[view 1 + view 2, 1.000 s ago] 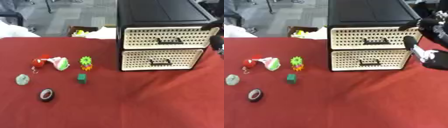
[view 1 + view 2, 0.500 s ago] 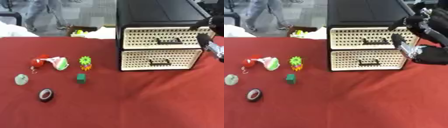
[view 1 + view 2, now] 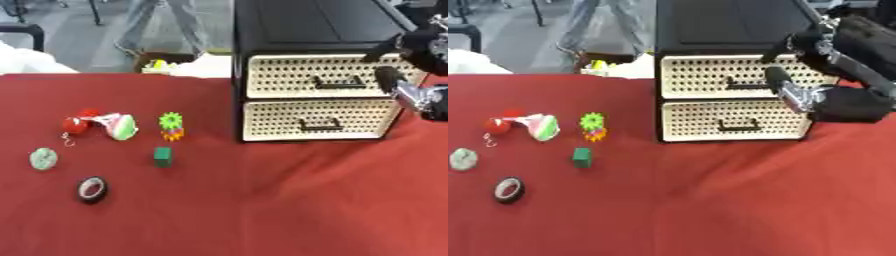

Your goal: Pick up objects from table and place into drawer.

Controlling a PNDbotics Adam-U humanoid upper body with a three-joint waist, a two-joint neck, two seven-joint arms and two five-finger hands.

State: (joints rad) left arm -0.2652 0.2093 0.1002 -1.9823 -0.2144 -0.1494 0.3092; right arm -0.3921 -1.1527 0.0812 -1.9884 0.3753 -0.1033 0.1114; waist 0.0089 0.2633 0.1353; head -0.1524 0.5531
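Nearest the camera and far off to the right hand's left, the black tape roll (image 3: 508,190), green cube (image 3: 581,157), pale green disc (image 3: 462,159), gear-shaped toy (image 3: 592,125) and red-and-green toy (image 3: 531,125) lay scattered on the red tablecloth (image 3: 710,210), none of them touched. Farther back, the right hand (image 3: 820,92) hovered at the right end of the drawer unit (image 3: 732,95), fingers spread and holding nothing, with one finger near the upper drawer's front. The upper drawer handle (image 3: 750,85), a horizontal bar, lay just to the hand's left; both drawers looked closed, so opening one seemed the likely next step, and the left hand was out of view.
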